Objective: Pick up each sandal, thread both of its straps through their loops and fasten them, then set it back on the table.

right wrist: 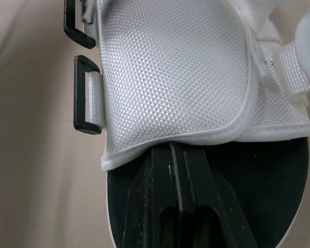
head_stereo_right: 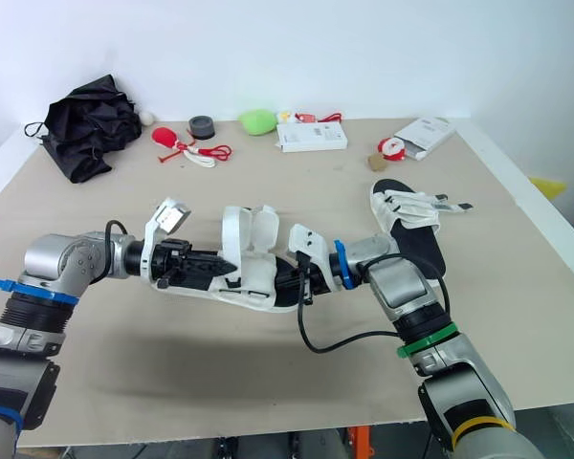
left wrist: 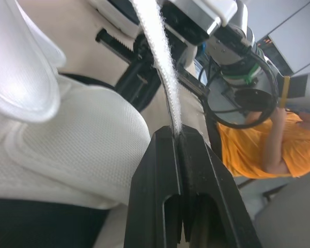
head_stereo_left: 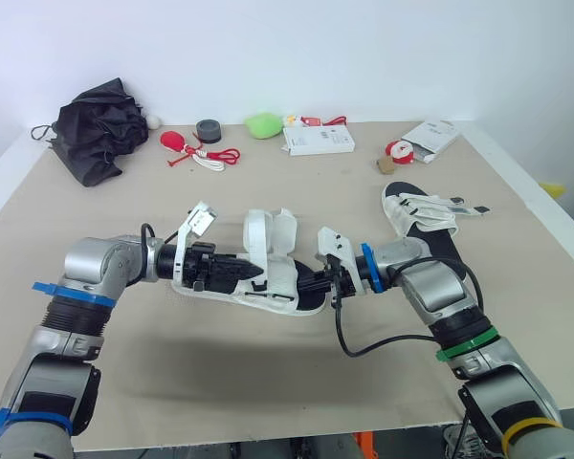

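While mid-table, white sandal: left claw tight on strap, right claw shut under the upper's toe edge.

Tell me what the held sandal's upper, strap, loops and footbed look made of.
Upper: white woven synthetic mesh, matte, with a visible grid weave. Strap: white webbing, fuzzy edge, probably hook-and-loop. Loop: black, smooth, likely hard plastic. Footbed: dark, matte, perhaps foam or rubber.
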